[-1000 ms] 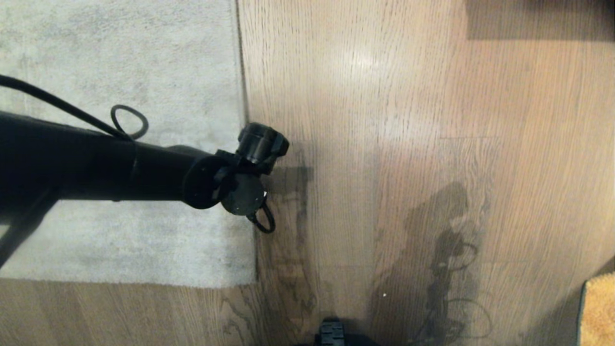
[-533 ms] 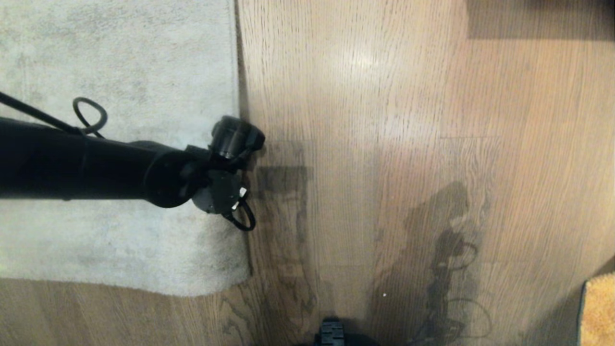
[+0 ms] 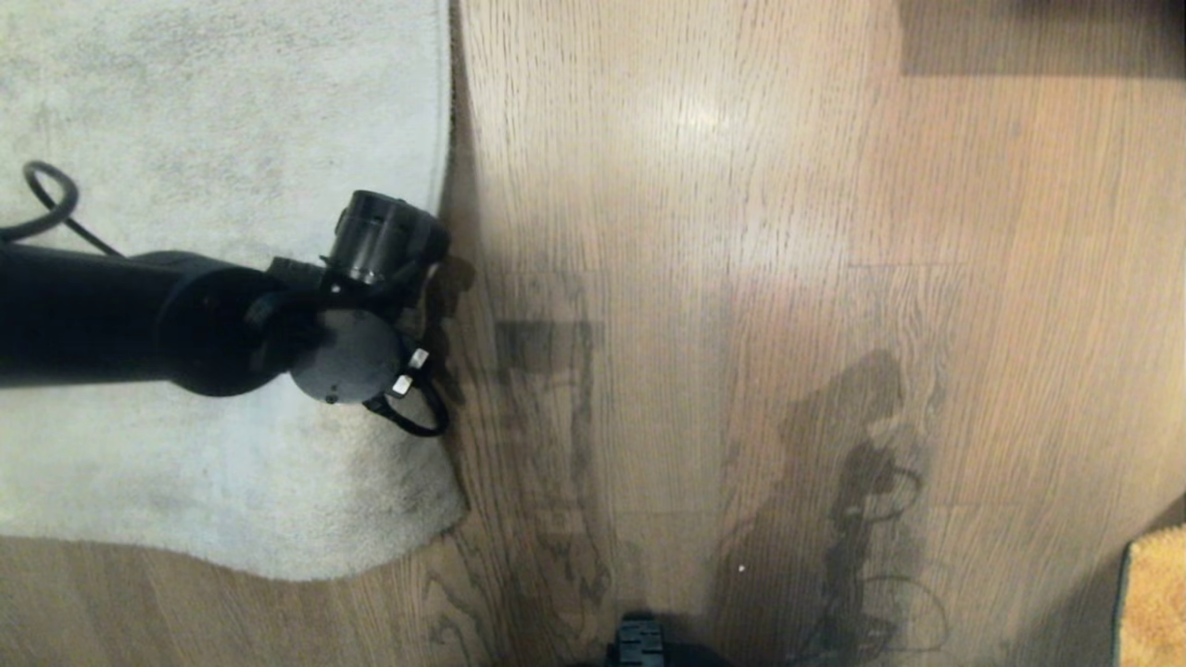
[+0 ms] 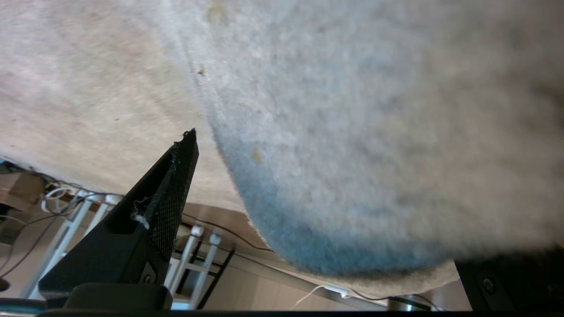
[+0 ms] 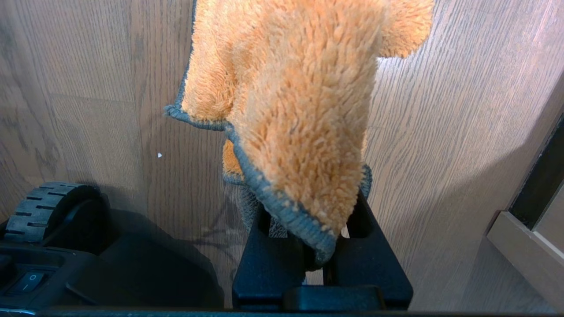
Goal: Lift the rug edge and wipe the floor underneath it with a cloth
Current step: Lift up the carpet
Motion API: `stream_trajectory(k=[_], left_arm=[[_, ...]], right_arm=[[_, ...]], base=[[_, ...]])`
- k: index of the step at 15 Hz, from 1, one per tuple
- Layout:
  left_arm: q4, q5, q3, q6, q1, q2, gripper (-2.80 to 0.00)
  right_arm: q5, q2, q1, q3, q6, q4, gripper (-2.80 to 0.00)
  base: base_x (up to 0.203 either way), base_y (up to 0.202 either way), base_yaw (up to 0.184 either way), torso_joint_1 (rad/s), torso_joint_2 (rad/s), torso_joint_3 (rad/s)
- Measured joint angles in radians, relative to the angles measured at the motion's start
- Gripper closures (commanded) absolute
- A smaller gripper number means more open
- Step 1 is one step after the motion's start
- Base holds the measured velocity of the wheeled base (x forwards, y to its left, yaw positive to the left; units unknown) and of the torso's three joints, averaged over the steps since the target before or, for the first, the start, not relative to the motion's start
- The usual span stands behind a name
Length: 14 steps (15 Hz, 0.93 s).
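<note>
Left arm: black arm reaching in from the left of the head view, wrist over the rug's right border; it has pulled back leftward since a second ago, when the wrist stood out past the border over the planks.
Left gripper [image 4: 335, 220]: jaws spread wide. One black textured finger [image 4: 169, 207] shows clear of the pile in the left wrist view; the other is mostly hidden under the rug fold at the frame corner. Whether the fingers press the rug cannot be told.
Rug edge [image 3: 443, 278]: straight border and near corner of the large light grey short-pile rug. A second ago the border ran straight and the corner was square and flat. Now the border bows inward beside the wrist, and the near corner [image 3: 435, 514] is rounded and bulged, casting a shadow on the planks.
Floor [image 3: 741, 278]: brown wood-grain planks with darker streaks, unchanged; a little more plank shows beside the drawn-in border.
Right gripper [image 5: 308, 246]: closed on the small orange-tan fluffy cloth [image 5: 291, 114] with dark grey-green trim, which hangs above the planks.
Cloth, head view: only a corner [image 3: 1154, 593] shows at the lower right, same place as before, well apart from the rug.
</note>
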<state>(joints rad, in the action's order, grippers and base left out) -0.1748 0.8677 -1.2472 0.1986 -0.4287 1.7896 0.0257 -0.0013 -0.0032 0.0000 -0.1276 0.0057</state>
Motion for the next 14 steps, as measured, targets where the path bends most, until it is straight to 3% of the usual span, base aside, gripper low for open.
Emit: stream_trajectory(k=[5,14], left_arm=[[0.003,0.000,0.018,0.024,0.035,-0.055,-2.80],[-0.002,0.003,-0.126,0.026,0.045,-0.007,-2.80]], right_arm=[[0.000,0.000,0.000,0.000,0.000,0.000,0.00],[0.000,0.000,0.000,0.000,0.000,0.000,0.00]], base=[[0.000,0.000,0.000,0.000,0.00,0.000],[0.000,0.000,0.000,0.000,0.00,0.000]])
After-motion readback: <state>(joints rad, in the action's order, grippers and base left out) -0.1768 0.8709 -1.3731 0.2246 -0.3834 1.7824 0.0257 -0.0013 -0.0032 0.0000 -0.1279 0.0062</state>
